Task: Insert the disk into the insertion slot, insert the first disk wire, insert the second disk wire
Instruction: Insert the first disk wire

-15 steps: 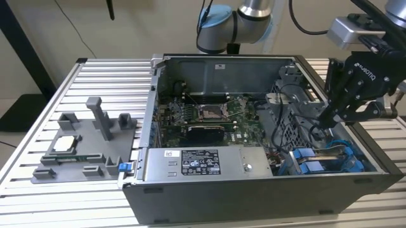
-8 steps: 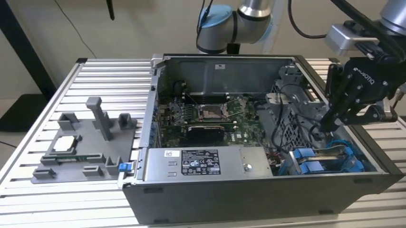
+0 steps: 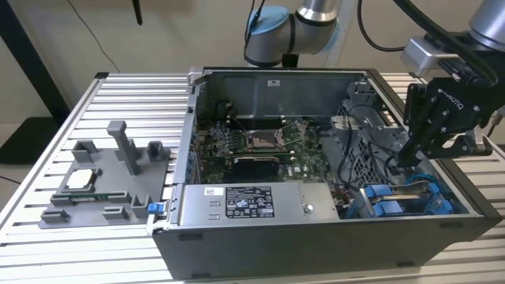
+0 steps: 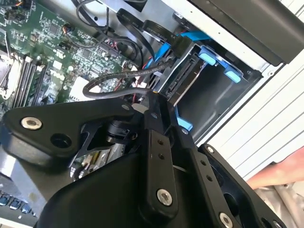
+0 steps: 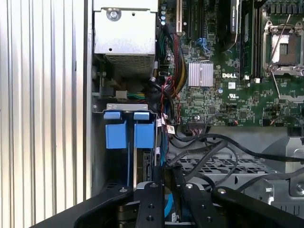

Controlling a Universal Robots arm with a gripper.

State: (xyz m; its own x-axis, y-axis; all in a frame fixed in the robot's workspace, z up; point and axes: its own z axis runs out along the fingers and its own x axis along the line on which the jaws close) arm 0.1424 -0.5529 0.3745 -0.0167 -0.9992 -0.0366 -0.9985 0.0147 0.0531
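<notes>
While my pincer (image 4: 153,100) hangs clenched nearby, the blue-framed grey disk (image 4: 184,76) sits lengthwise in the insertion slot (image 4: 211,97), connector end facing the pincer.

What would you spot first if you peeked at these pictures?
An open computer case sits mid-table in the exterior view, its green motherboard bare. At that view's right, the black gripper hangs inside the case, close to the blue-edged insertion slot. A grey parts tray lies on the view's left.
</notes>
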